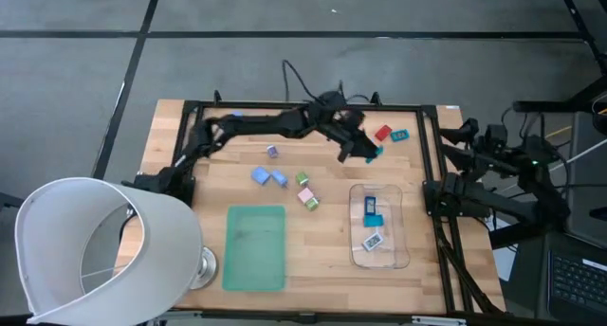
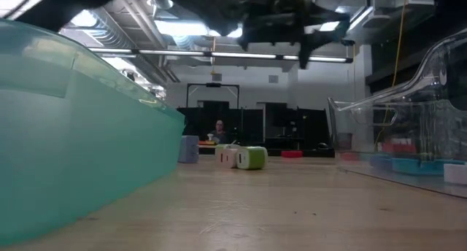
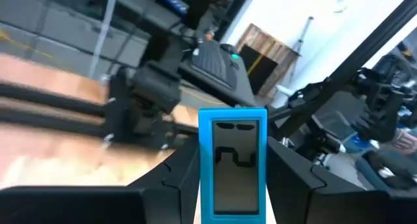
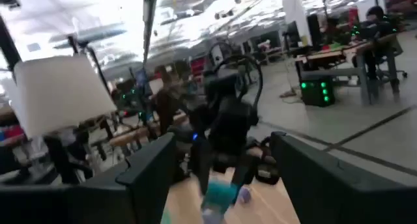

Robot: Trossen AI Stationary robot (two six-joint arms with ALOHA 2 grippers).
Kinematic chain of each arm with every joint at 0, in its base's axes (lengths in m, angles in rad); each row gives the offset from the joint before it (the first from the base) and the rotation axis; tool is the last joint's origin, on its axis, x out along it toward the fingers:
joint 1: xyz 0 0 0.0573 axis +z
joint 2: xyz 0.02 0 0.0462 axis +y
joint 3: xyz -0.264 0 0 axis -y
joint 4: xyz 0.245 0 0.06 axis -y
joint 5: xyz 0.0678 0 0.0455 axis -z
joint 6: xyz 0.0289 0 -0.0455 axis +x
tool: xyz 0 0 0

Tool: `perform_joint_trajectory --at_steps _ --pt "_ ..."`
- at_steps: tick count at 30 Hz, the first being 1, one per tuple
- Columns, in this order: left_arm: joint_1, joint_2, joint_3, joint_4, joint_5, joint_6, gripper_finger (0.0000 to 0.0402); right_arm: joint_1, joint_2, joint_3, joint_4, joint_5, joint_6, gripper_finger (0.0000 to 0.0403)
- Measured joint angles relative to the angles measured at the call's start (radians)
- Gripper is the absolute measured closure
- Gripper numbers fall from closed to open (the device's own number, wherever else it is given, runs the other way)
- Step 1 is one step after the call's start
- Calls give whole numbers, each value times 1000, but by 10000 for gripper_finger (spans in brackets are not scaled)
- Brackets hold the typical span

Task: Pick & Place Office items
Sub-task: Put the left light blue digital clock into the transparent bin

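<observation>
Teal piece [image 3: 232, 164] sits pinched upright between the left gripper [image 1: 363, 152] fingers, label face toward the wrist camera; in the high view that gripper hangs right of centre in the upper half of the frame, above the table [image 1: 322, 274] and just above the clear tray [image 1: 402, 233].

Right gripper [image 4: 221, 185] is parked off the right table edge in the high view, fingers spread wide, holding nothing.

Step in hand, as I judge it: carry the teal piece to the tray and release; best done by centring over bare tray floor, lowering until close above it, then opening slowly so the piece does not bounce onto the 3 already inside.

Tray, lower right of centre, holds 3 pieces: a dark blue piece [image 1: 372, 205] in the upper part, a teal piece just below it and a white-labelled piece [image 1: 372, 240] below that.

Green mat [image 1: 255, 247], lower centre-left, carries nothing visible.

Loose on the table: a red piece [image 1: 383, 133] and a small teal piece [image 1: 399, 135] at upper right; 2 blue pieces [image 1: 259, 176] left of centre; a green piece [image 1: 303, 179] and a pink piece [image 1: 309, 199] just below.
</observation>
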Motion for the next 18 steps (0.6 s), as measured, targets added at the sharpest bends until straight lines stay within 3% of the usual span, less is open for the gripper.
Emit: perform_joint_trajectory --at_steps 9,18 --pt "-120 281 393 -280 25 140 271 0 -5 14 -35 -3 4 140" --pt "-205 371 434 -439 -66 261 271 0 -5 91 -59 -8 -17 140"
